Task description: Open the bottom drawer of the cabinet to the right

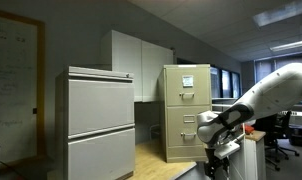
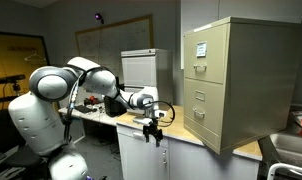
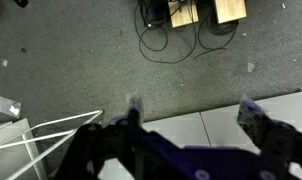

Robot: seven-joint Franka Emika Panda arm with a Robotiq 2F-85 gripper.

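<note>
The beige-tan filing cabinet (image 1: 185,110) stands on the wooden counter, with a white paper sheet on its top drawer front; it also shows in an exterior view (image 2: 226,85). Its stacked drawers all look closed, including the bottom drawer (image 2: 198,125). My gripper (image 2: 154,127) hangs off the white arm, pointing down, well to the side of the cabinet and not touching it; it also shows in an exterior view (image 1: 219,150). In the wrist view the gripper (image 3: 189,108) is open and empty, fingers spread wide over grey carpet and a white surface edge.
A wider light-grey two-panel cabinet (image 1: 99,122) stands beside the tan one. White wall cupboards (image 1: 139,62) hang behind. The wooden counter (image 1: 159,160) carries the cabinet. Cables and wooden blocks (image 3: 191,14) lie on the carpet. Office chairs (image 1: 283,135) stand at the back.
</note>
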